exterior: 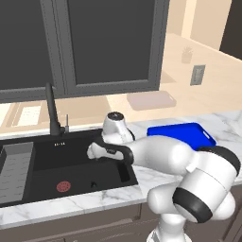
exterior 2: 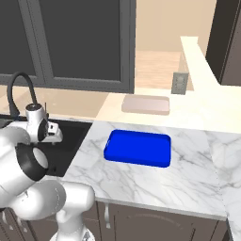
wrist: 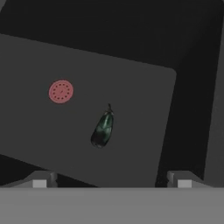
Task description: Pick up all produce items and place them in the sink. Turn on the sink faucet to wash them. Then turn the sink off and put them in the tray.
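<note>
A small dark green eggplant-like vegetable (wrist: 103,129) lies on the floor of the black sink (wrist: 131,87), right of the round red drain (wrist: 61,91). From the left base it is a small dark shape (exterior: 93,184) near the drain (exterior: 63,186). My gripper (wrist: 111,183) hovers above the basin, open and empty, its fingertips (wrist: 39,181) wide apart. The hand (exterior: 92,152) hangs over the sink's (exterior: 47,156) right half. The black faucet (exterior: 52,113) rises behind the basin. The blue tray (exterior: 182,134) lies bare on the marble to the right.
A grey ribbed drying rack (exterior: 16,170) fills the sink's left side. A pale beige reflection of the tray shows on the wall behind it. Dark cabinet doors stand above the faucet (exterior 2: 21,89). My arm's wrist (exterior: 116,125) sticks up at the sink's right rim.
</note>
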